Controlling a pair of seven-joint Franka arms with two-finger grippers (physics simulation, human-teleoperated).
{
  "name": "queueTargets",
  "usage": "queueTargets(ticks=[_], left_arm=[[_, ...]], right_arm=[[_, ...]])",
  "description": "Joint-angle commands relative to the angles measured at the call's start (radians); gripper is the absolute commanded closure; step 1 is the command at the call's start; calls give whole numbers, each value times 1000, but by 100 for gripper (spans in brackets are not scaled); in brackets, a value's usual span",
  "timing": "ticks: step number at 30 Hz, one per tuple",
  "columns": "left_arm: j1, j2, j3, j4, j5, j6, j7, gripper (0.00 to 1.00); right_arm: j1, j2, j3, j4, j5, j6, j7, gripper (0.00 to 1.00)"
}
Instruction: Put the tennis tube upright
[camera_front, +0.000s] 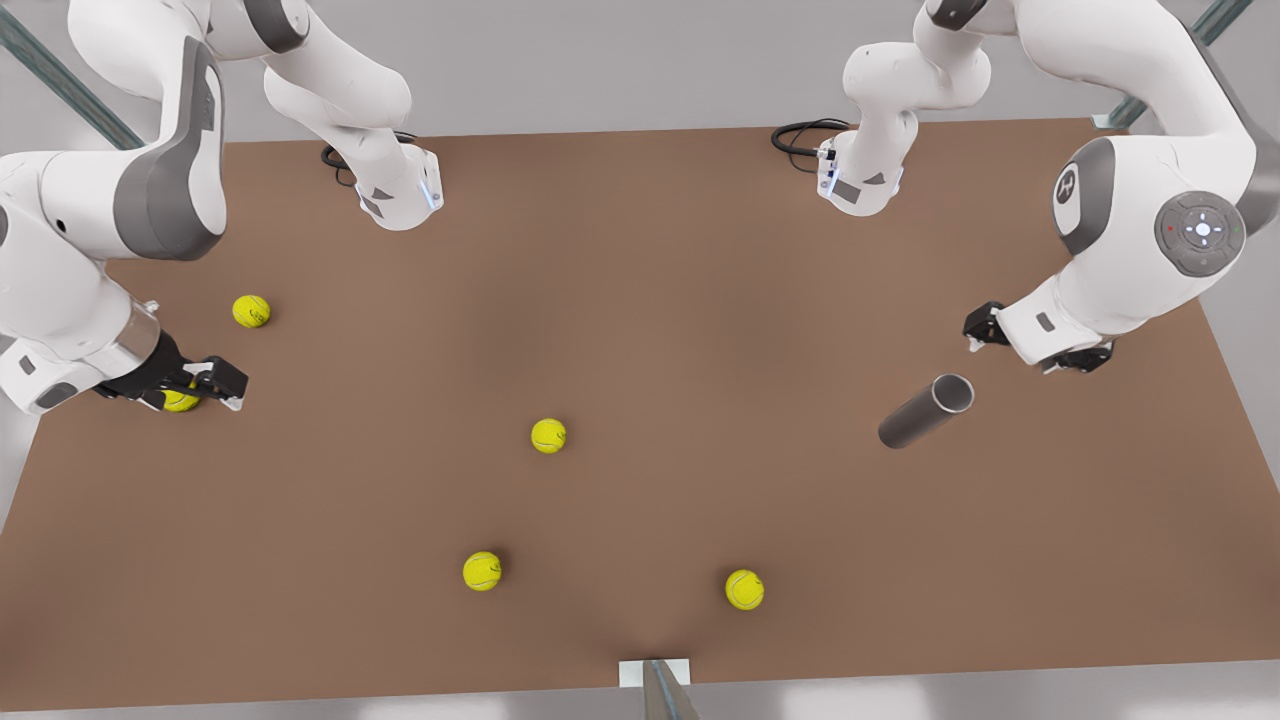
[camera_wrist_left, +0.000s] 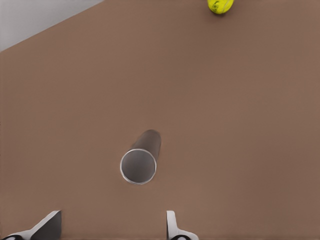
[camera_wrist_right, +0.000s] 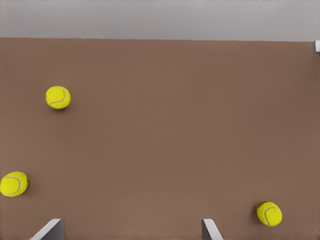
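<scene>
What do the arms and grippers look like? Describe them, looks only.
Both arms have white rounded shells with grey joint bands. One carries a grey round cap with white button marks. Black cables loop at the bases. The left gripper and right gripper have black bodies and pale grey fingers.

Five tennis balls (camera_front: 548, 436), one tennis tube (camera_front: 924, 412).

The tennis tube (camera_front: 925, 411) stands upright on the surface (camera_front: 640, 300) at four o'clock, just beside my left gripper (camera_front: 1035, 345). My right gripper (camera_front: 205, 385) sits at nine o'clock over a ball (camera_front: 180, 401).
</scene>
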Motion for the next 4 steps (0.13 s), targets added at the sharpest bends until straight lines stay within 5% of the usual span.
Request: queueTargets(ticks=[1, 4], left_arm=[[0, -2, 0, 0, 10, 0, 0, 0], [0, -5, -3, -3, 4, 1, -67, 0]], right_arm=[[-1, 0, 0, 0, 0, 0, 0, 0], [-1, 0, 0, 0, 0, 1, 5, 0]])
